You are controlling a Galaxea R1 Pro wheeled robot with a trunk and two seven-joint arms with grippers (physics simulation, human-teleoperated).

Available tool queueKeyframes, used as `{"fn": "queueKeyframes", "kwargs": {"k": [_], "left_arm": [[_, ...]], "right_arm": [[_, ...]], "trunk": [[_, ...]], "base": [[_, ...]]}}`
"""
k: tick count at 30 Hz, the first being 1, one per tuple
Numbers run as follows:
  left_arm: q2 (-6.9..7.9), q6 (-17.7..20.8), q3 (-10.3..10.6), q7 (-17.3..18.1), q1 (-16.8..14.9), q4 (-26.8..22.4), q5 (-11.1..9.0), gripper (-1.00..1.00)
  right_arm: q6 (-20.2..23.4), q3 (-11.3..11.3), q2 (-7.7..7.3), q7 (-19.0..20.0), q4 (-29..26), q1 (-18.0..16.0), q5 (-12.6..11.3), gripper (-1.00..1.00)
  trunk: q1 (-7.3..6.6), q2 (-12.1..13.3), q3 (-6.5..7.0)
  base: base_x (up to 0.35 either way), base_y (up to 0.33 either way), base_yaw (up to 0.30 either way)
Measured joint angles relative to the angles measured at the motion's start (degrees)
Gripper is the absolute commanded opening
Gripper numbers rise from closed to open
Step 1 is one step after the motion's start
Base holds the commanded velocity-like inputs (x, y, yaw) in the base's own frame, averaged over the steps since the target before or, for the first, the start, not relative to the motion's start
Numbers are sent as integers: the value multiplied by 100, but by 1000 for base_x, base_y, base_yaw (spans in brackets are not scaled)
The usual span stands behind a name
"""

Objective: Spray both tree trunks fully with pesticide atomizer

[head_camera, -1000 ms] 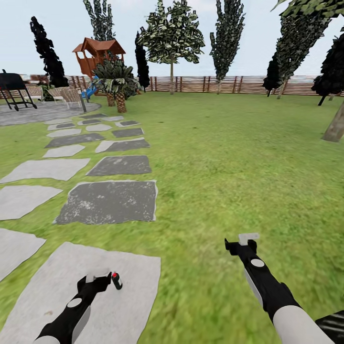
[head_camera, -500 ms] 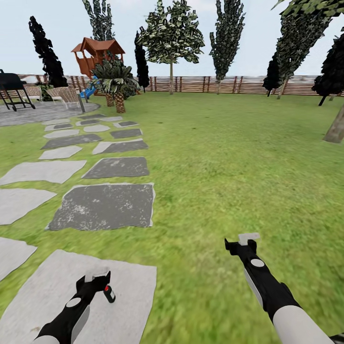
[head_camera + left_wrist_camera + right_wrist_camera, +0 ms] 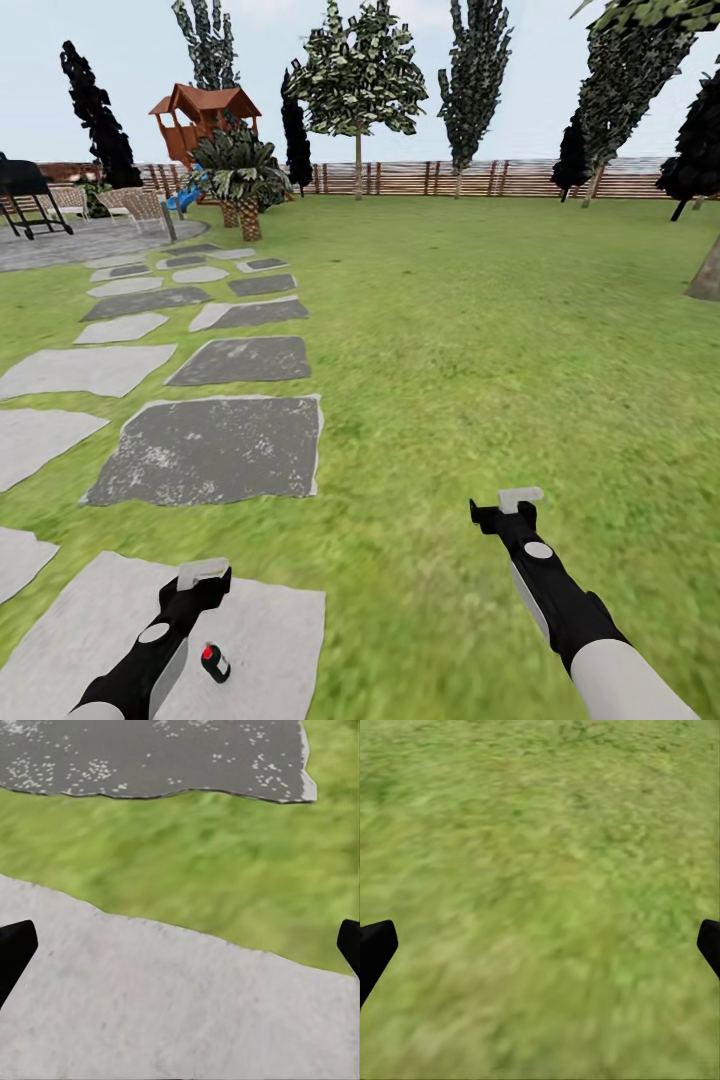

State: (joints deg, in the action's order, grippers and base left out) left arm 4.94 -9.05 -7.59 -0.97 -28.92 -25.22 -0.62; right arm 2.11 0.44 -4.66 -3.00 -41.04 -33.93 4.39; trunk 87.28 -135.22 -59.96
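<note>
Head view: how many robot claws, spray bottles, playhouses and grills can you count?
Claws: 2, the left claw and the right claw
Spray bottle: 1
Playhouse: 1
Grill: 1
Total: 5

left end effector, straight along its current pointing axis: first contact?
Likely the pale paving slab under the left end effector; its open fingers frame slab, then grass. The bottle sits off that line.

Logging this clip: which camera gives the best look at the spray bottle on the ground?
The head view. There the spray bottle stands on a pale paving slab, close beside the left gripper, red spot visible on top. The left wrist view looks past it at slab and grass; the right wrist view looks at grass.
</note>
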Motion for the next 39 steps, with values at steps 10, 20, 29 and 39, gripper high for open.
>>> {"fn": "queueKeyframes", "kwargs": {"k": [10,20,29,39], "left_arm": [[-5,2,11,0,0,3,0,100],[-1,0,14,6,2,5,0,100],[0,0,21,9,2,56,0,100],[5,0,21,9,0,69,3,100]], "right_arm": [[0,0,0,-3,3,0,0,100],[0,0,0,-7,0,0,0,100],[0,-4,0,-3,-8,0,0,100],[0,-9,0,-2,-16,0,0,100]], "trunk": [[0,0,0],[0,0,0],[175,-319,-143],[395,-720,-339]], "base": [[153,-14,88],[11,-3,17],[0,0,0],[0,0,13]]}}
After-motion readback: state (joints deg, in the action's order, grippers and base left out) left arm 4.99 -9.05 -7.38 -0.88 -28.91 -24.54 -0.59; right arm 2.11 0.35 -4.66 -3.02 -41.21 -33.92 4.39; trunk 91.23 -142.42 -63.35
